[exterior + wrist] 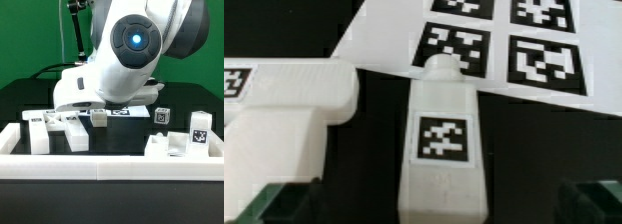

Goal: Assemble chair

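Observation:
In the wrist view a long white chair bar [441, 150] with a square tag lies on the black table. Its rounded tip touches the edge of the marker board [491, 40]. My gripper [434, 206] is open and straddles the near end of this bar. One dark fingertip [278, 205] stands on each side, clear of the bar. A thick white chair slab [287, 110] lies right beside the bar. In the exterior view my arm's body [125, 60] hides the gripper. Other white chair pieces lie at the left [45, 130] and right [199, 130].
A long white border wall [110, 166] runs along the table's front. A small tagged cube piece [162, 115] and a low white block [165, 146] sit at the exterior view's right. The marker board [125, 111] lies under the arm. A green backdrop stands behind.

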You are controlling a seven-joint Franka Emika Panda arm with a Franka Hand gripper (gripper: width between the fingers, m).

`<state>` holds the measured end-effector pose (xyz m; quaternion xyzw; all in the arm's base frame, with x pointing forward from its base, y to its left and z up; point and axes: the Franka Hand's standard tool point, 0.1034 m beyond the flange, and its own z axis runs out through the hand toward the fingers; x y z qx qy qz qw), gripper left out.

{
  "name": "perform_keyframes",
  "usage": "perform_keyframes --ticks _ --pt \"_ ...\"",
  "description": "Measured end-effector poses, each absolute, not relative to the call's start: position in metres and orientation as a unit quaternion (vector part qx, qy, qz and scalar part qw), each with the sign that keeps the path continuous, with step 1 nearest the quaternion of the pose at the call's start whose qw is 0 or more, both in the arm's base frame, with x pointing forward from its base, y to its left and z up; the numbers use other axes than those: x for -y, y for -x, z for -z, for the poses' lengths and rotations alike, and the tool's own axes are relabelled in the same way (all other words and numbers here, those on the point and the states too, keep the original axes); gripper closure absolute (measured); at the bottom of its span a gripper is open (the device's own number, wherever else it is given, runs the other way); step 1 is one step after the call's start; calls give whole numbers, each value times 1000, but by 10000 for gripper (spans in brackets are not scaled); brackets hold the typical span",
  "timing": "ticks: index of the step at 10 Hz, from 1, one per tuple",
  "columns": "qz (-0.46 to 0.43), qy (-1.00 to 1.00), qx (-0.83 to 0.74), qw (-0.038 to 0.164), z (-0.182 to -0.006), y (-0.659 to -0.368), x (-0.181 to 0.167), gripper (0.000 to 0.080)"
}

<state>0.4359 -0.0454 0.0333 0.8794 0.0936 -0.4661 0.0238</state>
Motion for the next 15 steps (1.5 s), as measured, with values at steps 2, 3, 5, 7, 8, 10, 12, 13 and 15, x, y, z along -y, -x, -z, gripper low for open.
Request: perform_keyframes --ticks 2,3,5,7,8,10,12,13,15 --pt "465 -880 -93 25 -29 -434 44 151" --pt "460 -883 -94 26 -25 -433 45 151" --pt "459 -883 -91 28 -15 -427 48 151" --pt "464 -881 -91 29 -11 -424 48 151" --pt "465 -880 -91 29 -10 -423 48 151" --pt "466 -880 -90 29 -9 -422 49 285" --pt "466 -880 -90 28 -9 -422 49 510" --pt "466 -880 -90 28 -9 -422 49 510" --pt "465 -881 -89 27 -10 -424 50 509"
